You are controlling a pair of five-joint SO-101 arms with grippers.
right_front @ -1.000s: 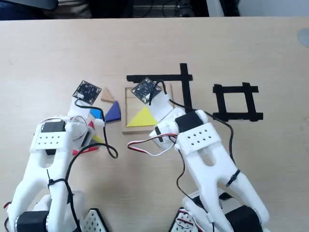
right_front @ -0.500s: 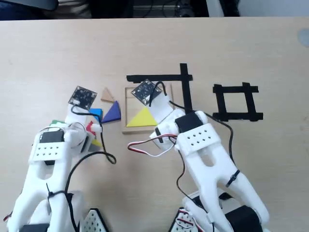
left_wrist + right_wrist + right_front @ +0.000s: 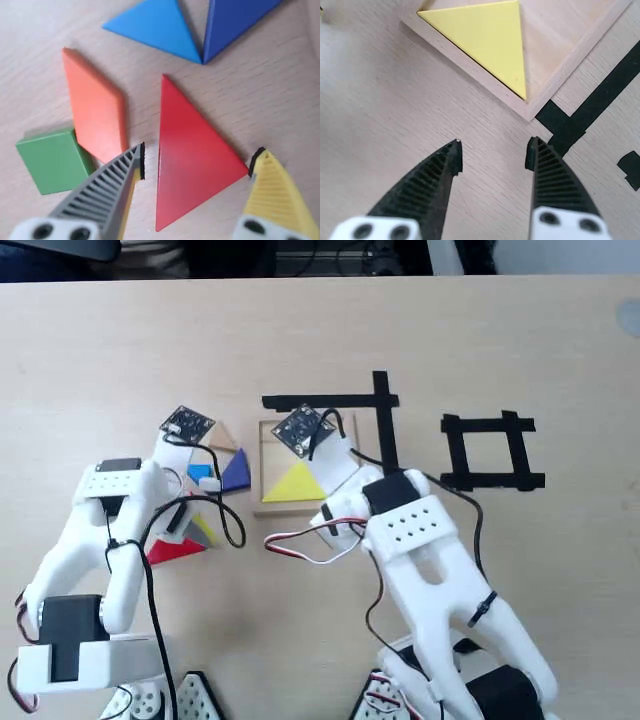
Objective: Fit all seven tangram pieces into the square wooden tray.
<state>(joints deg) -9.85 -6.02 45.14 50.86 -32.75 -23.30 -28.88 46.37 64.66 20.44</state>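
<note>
The square wooden tray lies on the table between the two arms, its near right part hidden under the right arm's wrist. One piece sits in it, a yellow triangle flat on the tray floor with its long side towards the tray's near edge. The other pieces lie loose on the table left of the tray. The dark blue triangle is just beside the tray's left rim and the light blue triangle meets it tip to tip. A tan triangle sits a little farther back, and the red triangle is nearest the left arm's base. In the left wrist view the orange parallelogram lies just beside the red triangle, with the green square touching the parallelogram's far side. The left gripper is spread wide and straddles the red triangle, one finger at each side, holding nothing. The right gripper is also spread apart and empty, above bare table just outside a corner of the tray. Black tape marks run along the tray's far and right sides, and a taped square lies farther right.
</note>
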